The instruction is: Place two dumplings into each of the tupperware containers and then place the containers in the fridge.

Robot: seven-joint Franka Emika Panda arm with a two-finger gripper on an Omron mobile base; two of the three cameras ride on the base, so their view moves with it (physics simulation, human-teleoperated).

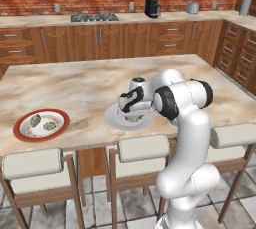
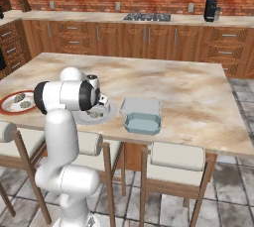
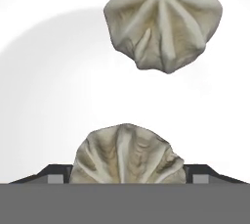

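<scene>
My gripper [image 3: 127, 175] hangs low over the round pale grey plate [image 1: 113, 118] on the island, open, with its fingertips [image 3: 57, 173] either side of one beige pleated dumpling [image 3: 128, 152]. A second dumpling [image 3: 163, 20] lies further along the same plate [image 3: 49, 71]. Two more mottled dumplings [image 1: 35, 120] [image 1: 50, 125] rest on the red-rimmed plate [image 1: 20, 131] at the island's left. The teal tupperware container [image 2: 143, 124] sits with its pale open lid behind it, right of the grey plate [image 2: 111, 109]. The fridge is out of view.
Padded stools [image 1: 32, 165] [image 1: 142, 148] line the island's near edge under the arm. Behind the island runs a wooden counter with a cooktop [image 1: 94, 17], a black coffee machine [image 1: 151, 7] and a toaster [image 1: 192, 7]. Bare marble [image 2: 198, 97] spreads right of the container.
</scene>
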